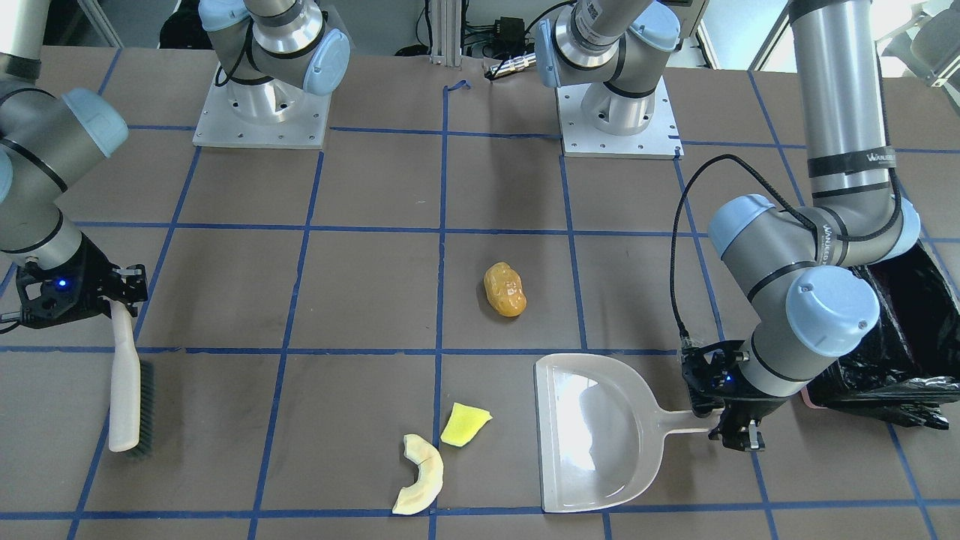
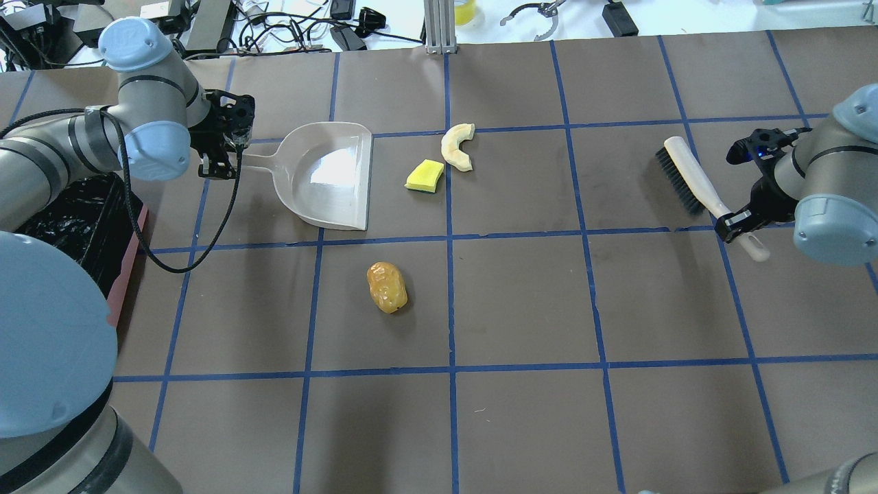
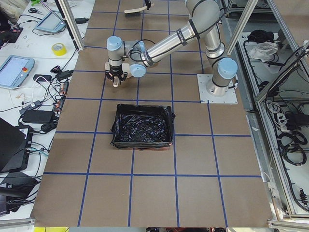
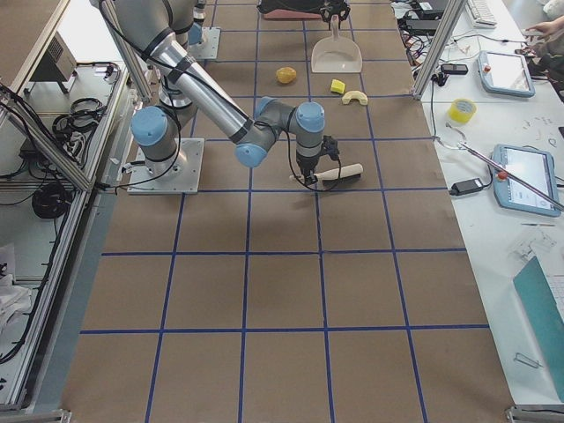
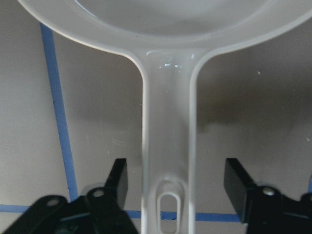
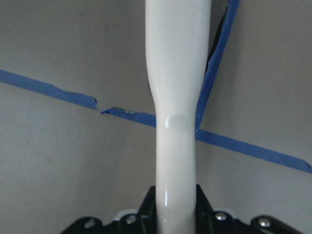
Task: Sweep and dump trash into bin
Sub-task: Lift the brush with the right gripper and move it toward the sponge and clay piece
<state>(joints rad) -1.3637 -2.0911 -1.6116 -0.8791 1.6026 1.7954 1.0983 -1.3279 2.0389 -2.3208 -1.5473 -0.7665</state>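
We count three scraps [image 1: 465, 424] on the table [image 2: 549, 309]: orange lump [image 2: 387, 287], yellow wedge [image 2: 424, 175], cream crescent [image 2: 456, 145]. Left gripper [image 5: 178, 175] gapes astride one dustpan [image 2: 329, 175] handle [image 5: 168, 146], not touching it; right gripper [image 2: 734, 223] clamps one brush [image 2: 686, 175]; one bin [image 3: 143, 125] stands at the table's left end.

Opposed overhead and front views share table [image 2: 521, 425]

The table [image 2: 535, 302] is covered in brown paper divided into squares by blue tape. A pale dustpan [image 2: 329, 175] is laid flat on it, and a yellow wedge [image 2: 424, 175] and a cream crescent [image 2: 456, 145] are seen just beside each other near its open mouth. An orange-brown lump [image 2: 387, 287] is set apart, nearer the robot. A brush [image 2: 689, 182] is held by the right gripper far to the right, and a black-lined bin [image 3: 142, 125] is stood at the left end.
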